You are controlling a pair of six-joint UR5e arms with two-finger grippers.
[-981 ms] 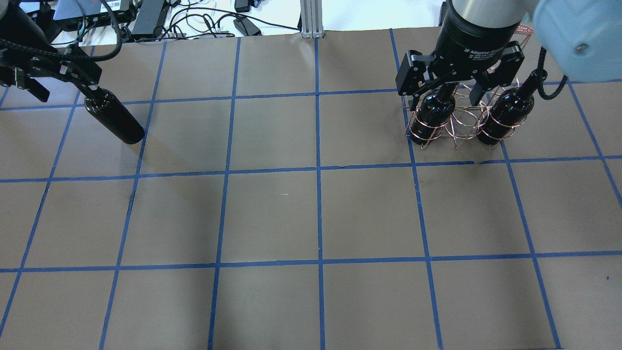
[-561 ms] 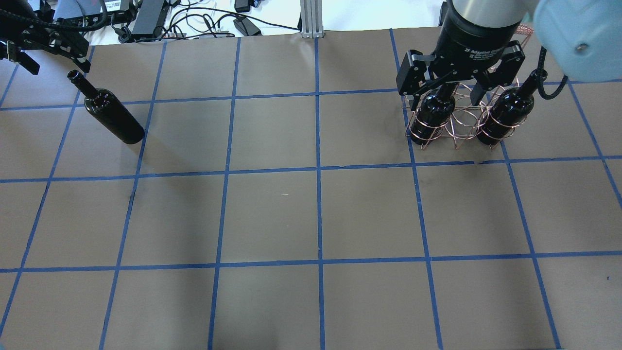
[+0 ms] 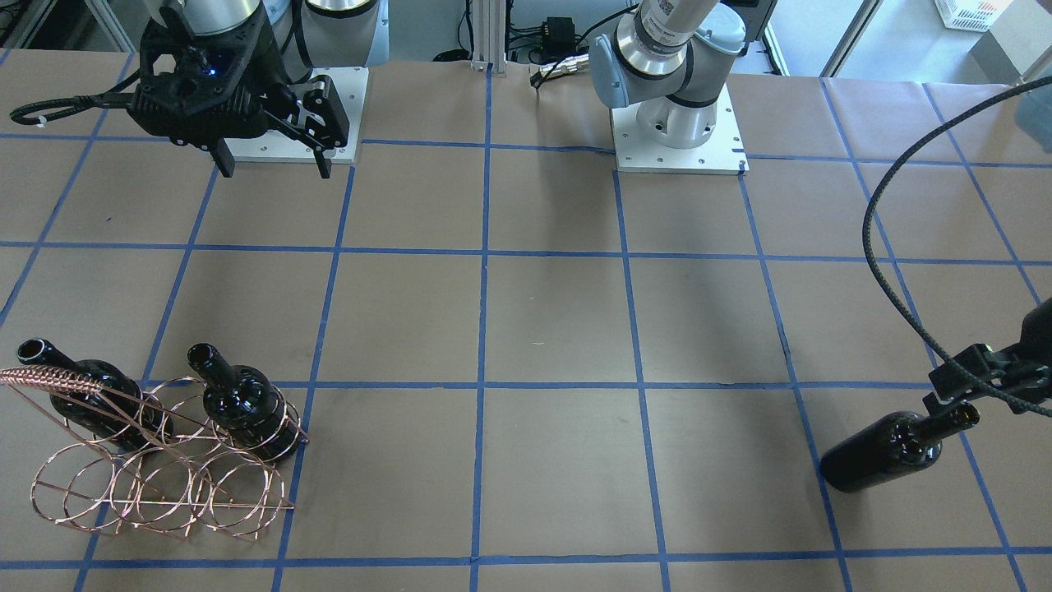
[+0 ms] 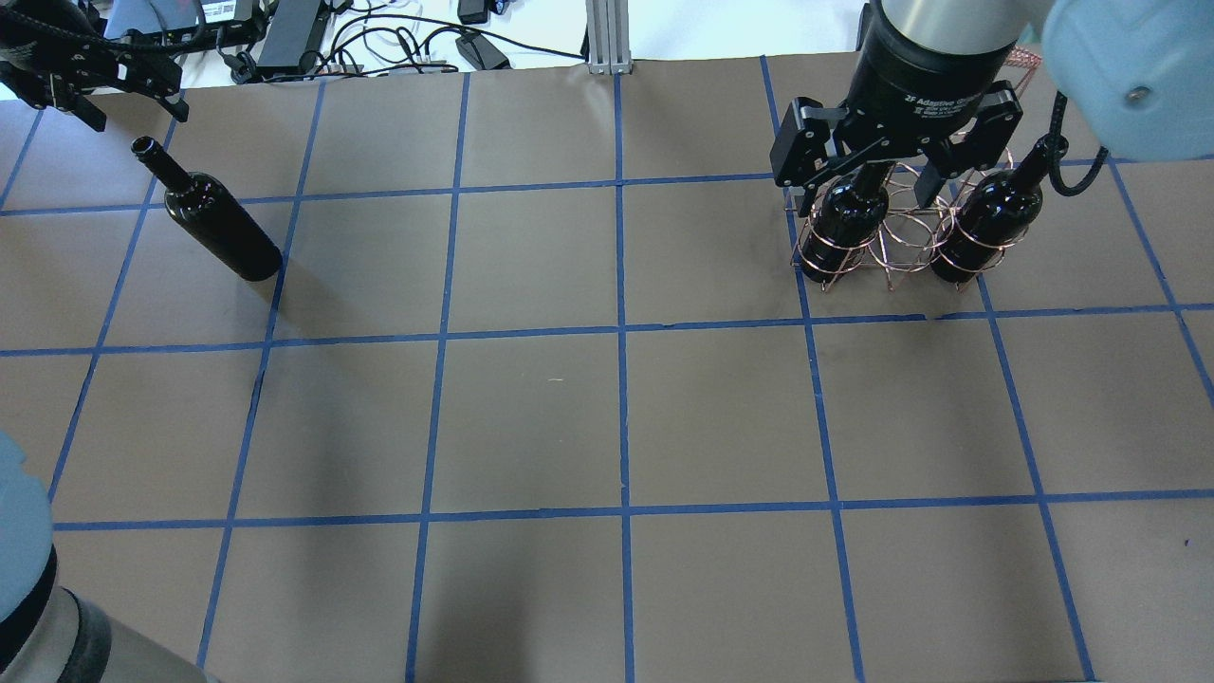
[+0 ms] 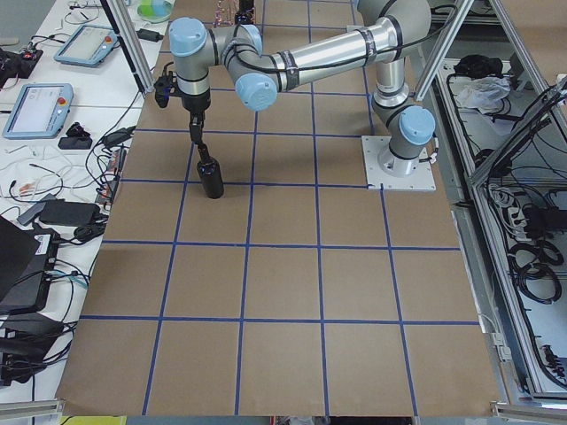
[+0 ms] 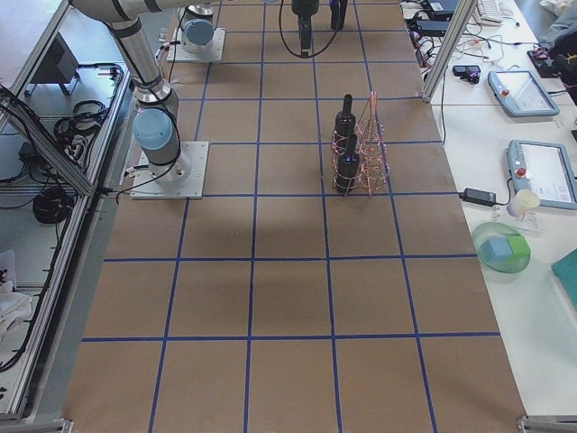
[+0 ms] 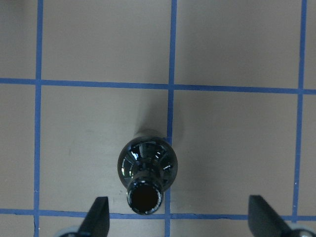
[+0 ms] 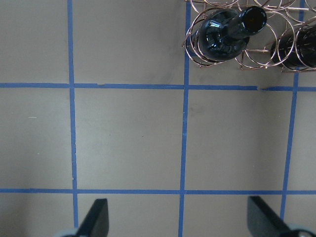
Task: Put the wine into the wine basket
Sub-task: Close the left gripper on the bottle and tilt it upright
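Exterior front-facing — twisted handle (image 3: 51, 380), wine basket (image 3: 164, 487)

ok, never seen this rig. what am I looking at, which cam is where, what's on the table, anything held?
It is a robot with a left arm and a right arm, bolted to a table with a taped grid. Each arm ends in a two-finger gripper.

There are six cameras. One is behind the robot looking down, and one faces it, so the sides are mirrored there. One sits at each table end, and one on each wrist looks down past the fingers.

On the table is a copper wire wine basket. A first bottle and a second bottle stand in its outer hoops, and the middle hoop looks free. A third bottle stands alone on the left arm's side.

Nothing is held. The left gripper is open over the third bottle's mouth. The right gripper is open and empty, raised above the table.
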